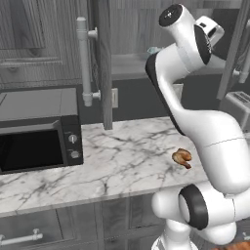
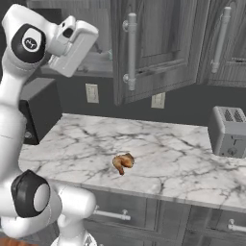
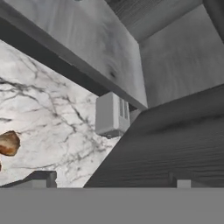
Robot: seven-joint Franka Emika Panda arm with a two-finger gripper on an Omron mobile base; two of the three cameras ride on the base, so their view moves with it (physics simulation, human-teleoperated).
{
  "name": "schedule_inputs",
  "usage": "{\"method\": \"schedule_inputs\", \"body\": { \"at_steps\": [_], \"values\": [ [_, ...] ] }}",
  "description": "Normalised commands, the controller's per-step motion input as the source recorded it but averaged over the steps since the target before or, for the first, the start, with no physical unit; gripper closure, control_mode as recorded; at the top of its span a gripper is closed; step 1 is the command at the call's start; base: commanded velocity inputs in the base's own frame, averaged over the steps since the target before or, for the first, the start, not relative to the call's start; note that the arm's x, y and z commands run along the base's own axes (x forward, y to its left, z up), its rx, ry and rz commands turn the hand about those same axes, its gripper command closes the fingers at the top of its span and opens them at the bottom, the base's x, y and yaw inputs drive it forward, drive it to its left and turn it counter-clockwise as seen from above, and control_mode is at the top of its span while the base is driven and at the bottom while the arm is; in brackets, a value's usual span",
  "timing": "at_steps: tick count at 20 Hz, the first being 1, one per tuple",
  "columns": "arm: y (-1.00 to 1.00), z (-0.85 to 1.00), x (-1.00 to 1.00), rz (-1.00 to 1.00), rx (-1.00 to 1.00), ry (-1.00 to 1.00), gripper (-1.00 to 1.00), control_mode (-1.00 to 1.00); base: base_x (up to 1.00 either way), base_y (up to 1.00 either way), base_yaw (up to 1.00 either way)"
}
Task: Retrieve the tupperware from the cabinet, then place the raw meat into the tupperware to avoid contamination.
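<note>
One piece of raw meat (image 1: 182,157) is lying on the white marble desk (image 1: 117,161), and it is serving here as the landmark. In the right base view its long axis is running at a slant across the picture, the plump brown end toward the upper right; which end is bone I cannot tell. It is sitting toward the front edge of the desk, apart from everything else on it.

One microwave (image 1: 39,129) is standing well to the left of the meat, and one grey toaster (image 2: 229,130) is standing well to its right, against the dark back wall. Two pale wall sockets (image 2: 92,93) are showing on that wall behind the meat.

Above and behind the meat, the cabinet (image 2: 144,48) is hanging with its door swung open, its long silver bar handle (image 2: 130,52) standing upright. One small pale teal tupperware (image 1: 153,50) is sitting on the grey shelf inside, mostly hidden by the arm, so I cannot tell which way it is facing.

The gripper (image 3: 111,186) is raised up at the cabinet opening, high above the meat, its fingers (image 3: 43,179) spread wide and holding nothing.
</note>
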Motion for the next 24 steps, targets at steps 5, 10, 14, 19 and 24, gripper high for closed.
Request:
{"method": "schedule_inputs", "body": {
  "at_steps": [5,10,14,19,24],
  "values": [
    [-0.34,-0.08,0.18,0.00,-0.05,0.05,-1.00,-1.00,0.00,0.00,0.00],
    [-0.42,-0.13,0.14,0.00,-0.03,0.05,-1.00,-1.00,0.00,0.00,0.00],
    [-0.45,-0.17,0.09,0.00,-0.03,0.12,-1.00,-1.00,0.00,0.00,0.00],
    [-0.45,-0.17,-0.10,-0.04,-0.01,0.08,-1.00,-1.00,0.00,0.00,0.00],
    [-0.49,-0.15,-0.52,-0.08,0.00,0.00,-1.00,-1.00,0.00,0.00,0.00]
  ]
}}
